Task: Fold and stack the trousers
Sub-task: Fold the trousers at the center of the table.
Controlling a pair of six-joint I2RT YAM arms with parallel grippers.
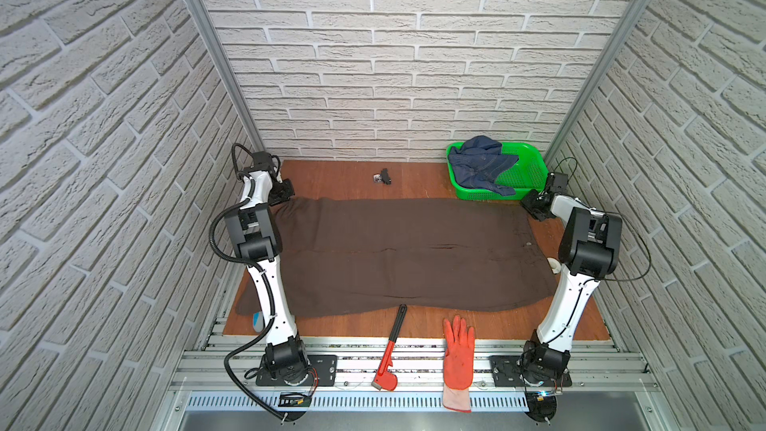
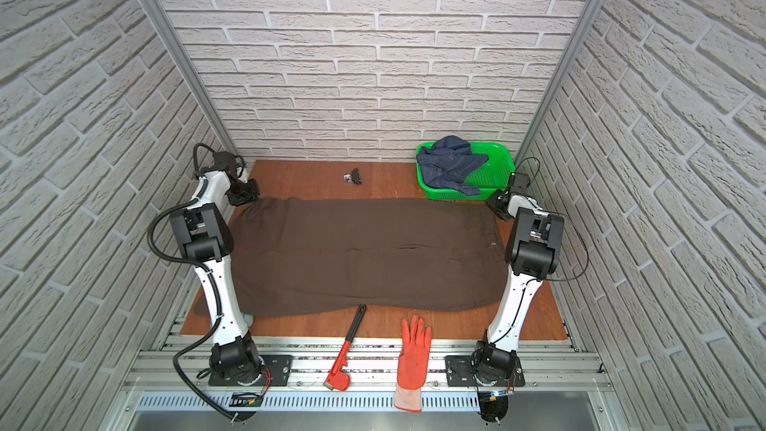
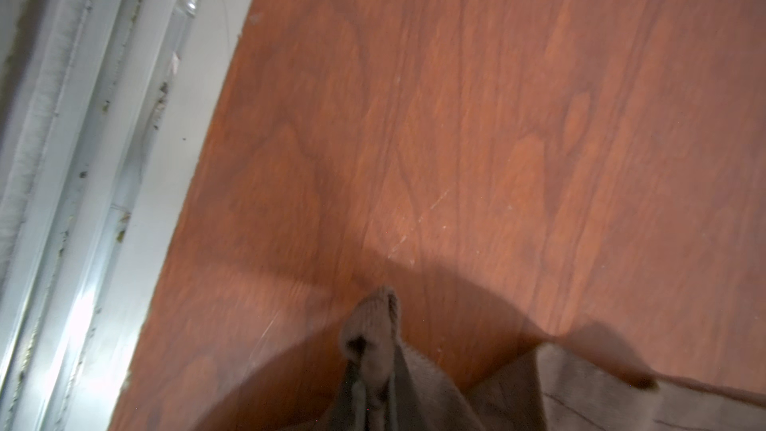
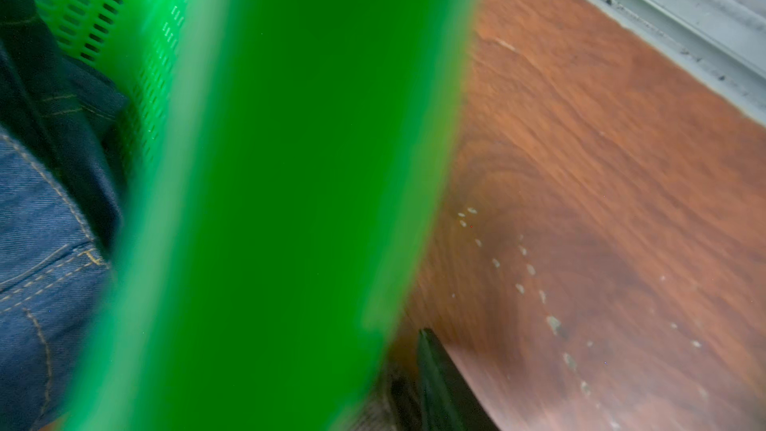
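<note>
Trousers (image 1: 406,254) lie spread flat and dark brown across the wooden table (image 1: 331,180), the two legs side by side and reaching almost from one arm to the other in both top views. Over at the far left corner, the left gripper (image 1: 286,196) is down on the cloth with its jaws closed, and the left wrist view backs that up: a bunched peak of brown fabric (image 3: 373,346) is pinched and raised off the board (image 3: 497,118). On the opposite side, the right gripper (image 1: 532,206) sits at the far right corner of the trousers, just beside the green basket (image 1: 523,172). Its wrist view is mostly blurred green basket wall (image 4: 269,201), with one dark finger (image 4: 439,379) low in the picture, so I cannot tell how wide those jaws stand or whether they have any cloth. A blue denim garment (image 1: 476,163) spills over the basket's rim. Along the near edge, clear of the trousers, lie a red pipe wrench (image 1: 391,346) and an orange glove (image 1: 458,354); a small black object (image 1: 383,177) rests near the back wall.
</note>
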